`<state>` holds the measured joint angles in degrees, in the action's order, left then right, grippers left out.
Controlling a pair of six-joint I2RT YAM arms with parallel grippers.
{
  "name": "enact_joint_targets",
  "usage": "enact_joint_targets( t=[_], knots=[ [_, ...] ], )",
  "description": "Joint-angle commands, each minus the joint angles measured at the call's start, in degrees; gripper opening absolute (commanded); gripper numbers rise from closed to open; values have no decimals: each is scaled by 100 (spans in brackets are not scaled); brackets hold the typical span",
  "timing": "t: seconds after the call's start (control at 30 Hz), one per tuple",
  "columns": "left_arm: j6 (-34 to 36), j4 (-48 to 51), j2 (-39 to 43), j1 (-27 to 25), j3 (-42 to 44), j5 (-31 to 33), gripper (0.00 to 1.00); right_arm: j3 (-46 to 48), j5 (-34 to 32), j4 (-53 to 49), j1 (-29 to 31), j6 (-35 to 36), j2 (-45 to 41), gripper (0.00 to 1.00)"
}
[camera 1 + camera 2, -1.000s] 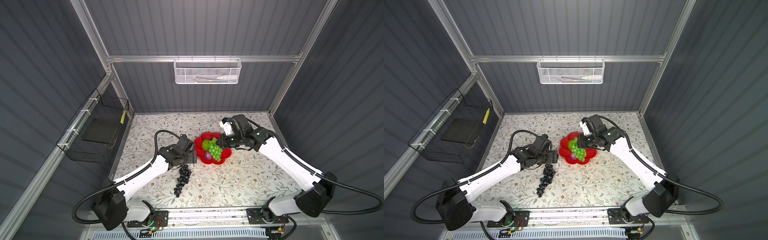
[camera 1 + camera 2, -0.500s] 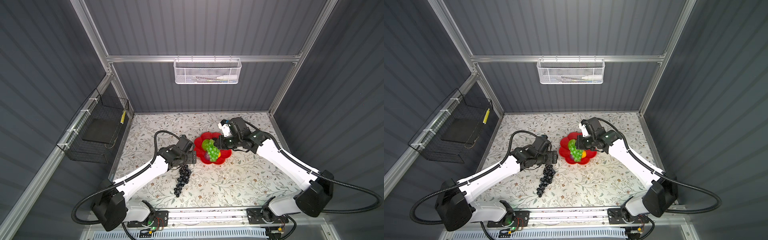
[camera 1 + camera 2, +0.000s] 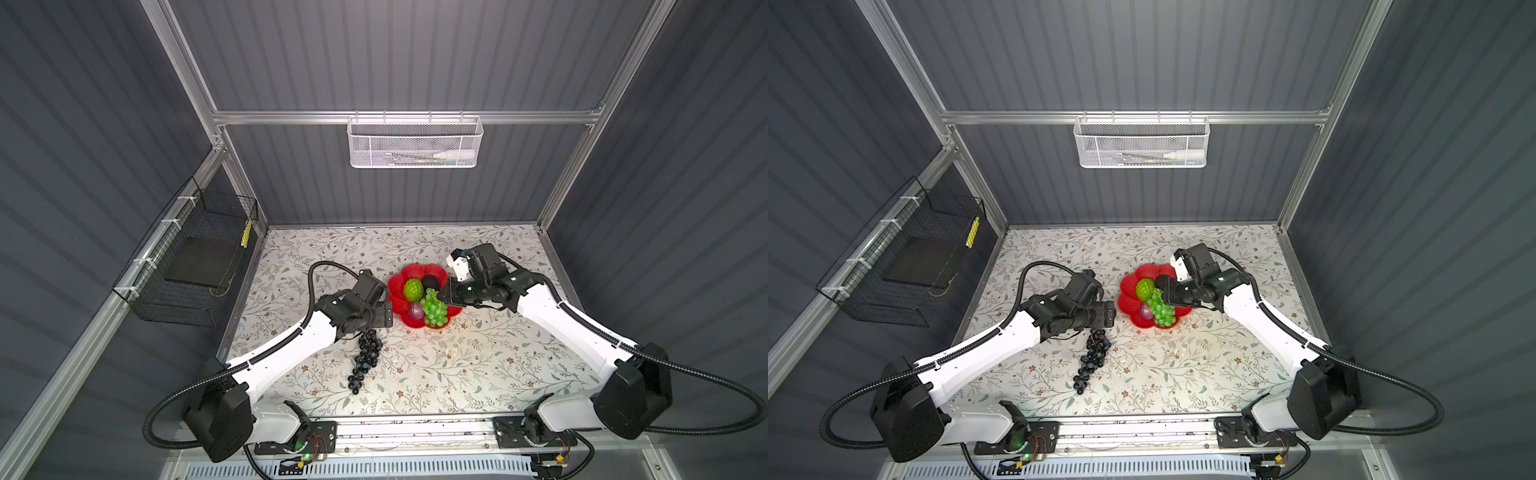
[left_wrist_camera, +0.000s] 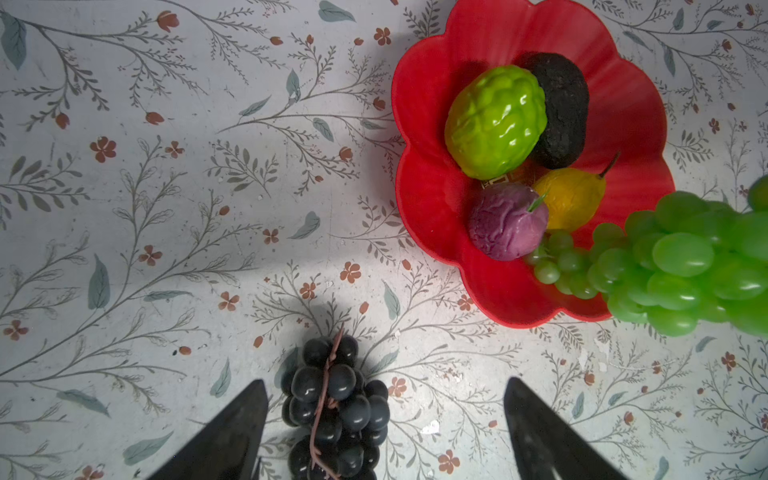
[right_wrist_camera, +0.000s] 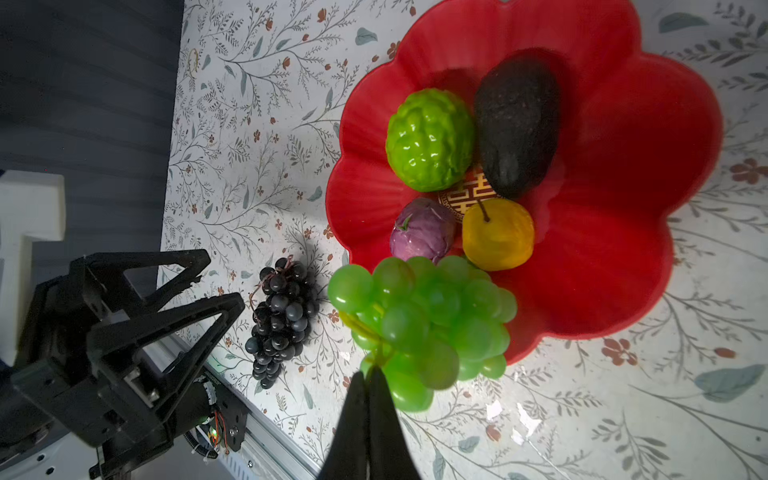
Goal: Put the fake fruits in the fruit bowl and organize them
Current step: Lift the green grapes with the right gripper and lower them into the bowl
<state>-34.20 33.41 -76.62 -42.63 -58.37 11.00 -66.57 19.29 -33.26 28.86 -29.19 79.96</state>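
Right gripper (image 5: 368, 386) is pinched tight on the green grape bunch (image 5: 424, 324) by its stem, dangling it over the red flower bowl (image 5: 623, 270) rim. Left gripper (image 4: 384, 381) sits spread wide over the dark purple grape bunch (image 4: 336, 407), which lies on the table (image 4: 124, 166) just beside the bowl.

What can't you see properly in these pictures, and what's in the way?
Yellow ball: hidden in both top views under the green grapes.
Dark grapes: far end cut off by the left wrist picture's edge.
White basket: contents too small and behind mesh in both top views.
Green grapes and bowl: touching or not, no view settles it.
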Motion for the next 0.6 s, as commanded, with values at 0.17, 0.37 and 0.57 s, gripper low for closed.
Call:
enact_joint_targets(
  t=[0.17, 0.37, 0.57],
  knots=[
    [-89, 214, -191, 34, -139, -2, 89, 407, 568, 468, -556, 352, -130, 0],
    [-60, 319, -261, 37, -251, 40, 89, 459, 682, 737, -740, 322, 61, 0],
    [-52, 356, -257, 36, -279, 86, 89, 650, 616, 936, -965, 354, 129, 0]
  ],
)
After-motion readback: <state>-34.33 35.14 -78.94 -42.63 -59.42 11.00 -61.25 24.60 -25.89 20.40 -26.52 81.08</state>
